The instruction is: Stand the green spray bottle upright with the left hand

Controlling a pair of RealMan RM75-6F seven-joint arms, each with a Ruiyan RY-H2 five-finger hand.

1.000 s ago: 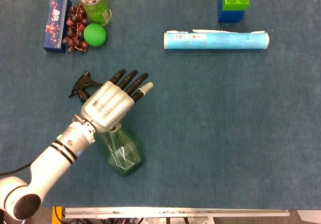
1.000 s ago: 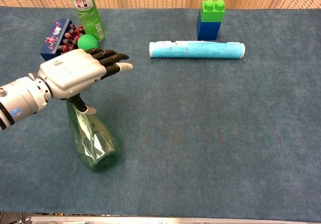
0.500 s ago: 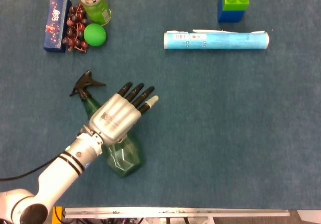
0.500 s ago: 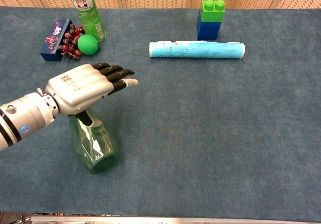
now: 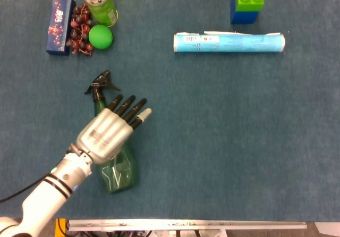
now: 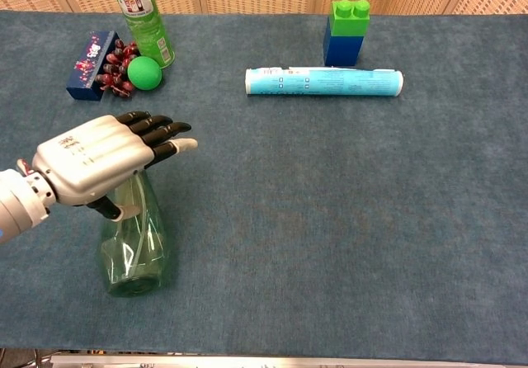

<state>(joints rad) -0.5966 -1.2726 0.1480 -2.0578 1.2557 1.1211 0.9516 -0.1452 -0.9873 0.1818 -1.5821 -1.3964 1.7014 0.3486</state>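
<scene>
The green spray bottle (image 5: 120, 171) with its black trigger head (image 5: 101, 85) shows below and beyond my left hand (image 5: 109, 130). In the chest view the bottle (image 6: 132, 248) lies on its side on the blue cloth, and its neck is hidden behind my left hand (image 6: 95, 163). The hand lies over the neck with its fingers (image 6: 157, 129) stretched out straight. Its thumb (image 6: 109, 211) is tucked under against the bottle's upper part. My right hand shows in neither view.
At the far left stand a tall green can (image 5: 98, 2), a green ball (image 5: 100, 36), a bunch of dark grapes (image 5: 79, 30) and a blue box (image 5: 59, 17). A light blue tube (image 5: 228, 42) lies at the back, with a green-and-blue block (image 5: 247, 3) behind it.
My left hand has drawn back toward me and to the left. The bottle swung with it: its base slid left and its body turned from lying slanted to lying nearly straight front to back.
</scene>
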